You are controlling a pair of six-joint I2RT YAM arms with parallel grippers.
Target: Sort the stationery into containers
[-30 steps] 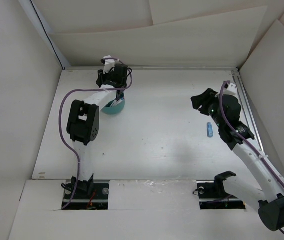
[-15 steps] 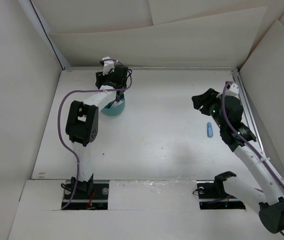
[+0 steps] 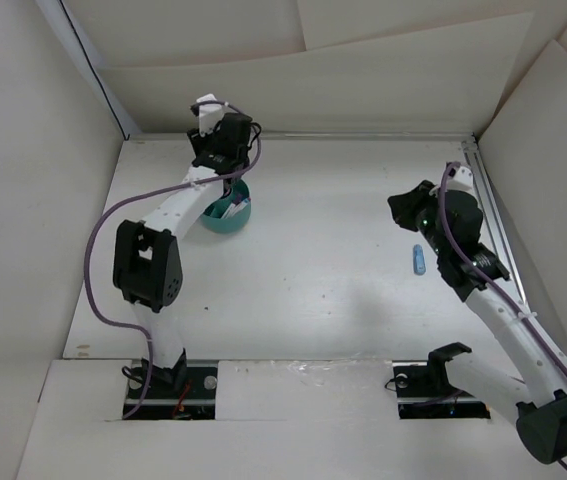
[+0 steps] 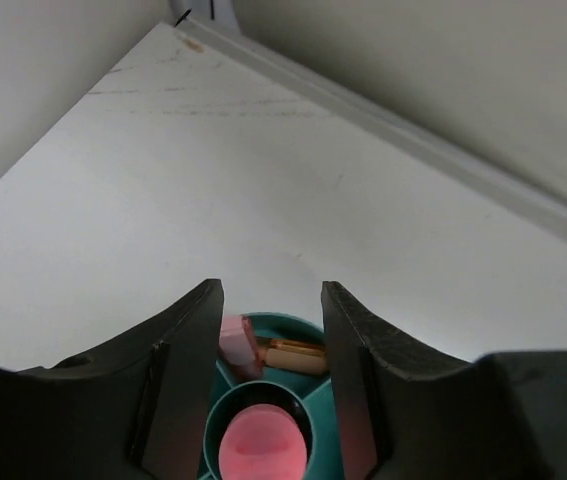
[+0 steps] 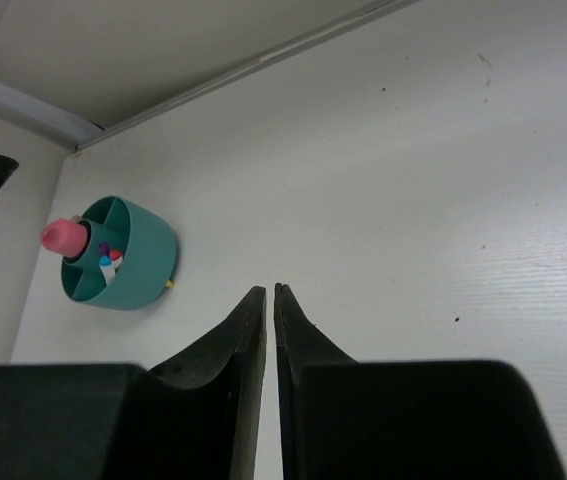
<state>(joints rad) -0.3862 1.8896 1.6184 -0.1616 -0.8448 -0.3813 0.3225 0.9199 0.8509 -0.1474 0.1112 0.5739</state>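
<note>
The teal cup stands at the back left of the table. In the left wrist view a pink stubby piece stands in the middle compartment of the teal cup. A second pink piece and an orange piece lie in a rear compartment. My left gripper hangs open just above the cup, holding nothing. Coloured pen ends show inside the cup in the right wrist view. A blue stubby piece lies on the table at the right. My right gripper is shut and empty, a little beyond that piece.
A raised rail runs along the table's right side, close to the blue piece. White walls enclose the back and both sides. A strip edges the far side behind the cup.
My right gripper has gone from open to shut, with nothing in it. My left gripper has moved up and back from over the cup, so more of the cup shows.
</note>
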